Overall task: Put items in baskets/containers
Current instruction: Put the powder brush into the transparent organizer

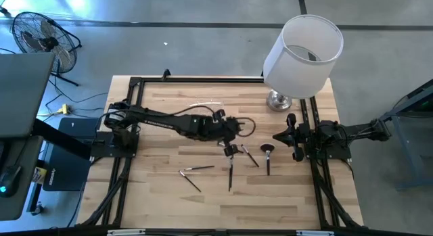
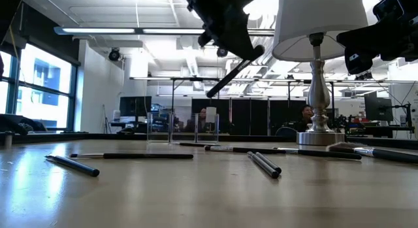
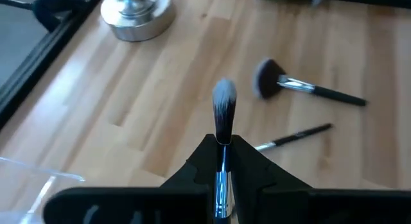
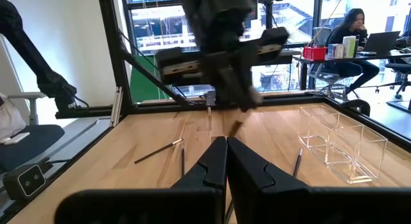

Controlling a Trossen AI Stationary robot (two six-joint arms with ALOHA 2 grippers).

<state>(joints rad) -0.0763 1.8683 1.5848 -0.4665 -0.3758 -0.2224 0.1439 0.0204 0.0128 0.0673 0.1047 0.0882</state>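
Above table (image 1: pixel 203 195): brush (image 3: pixel 224 118) between left pincer (image 3: pixel 221 161) fingers.

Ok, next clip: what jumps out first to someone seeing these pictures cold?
Probably the big white lampshade on its silver base at the table's far right corner. Next, the left gripper over the table's middle, shut on a makeup brush with a pale-tipped head, lifted off the wood. More brushes lie scattered on the table, including a fluffy brown-headed one, and the right gripper waits shut at the right edge.
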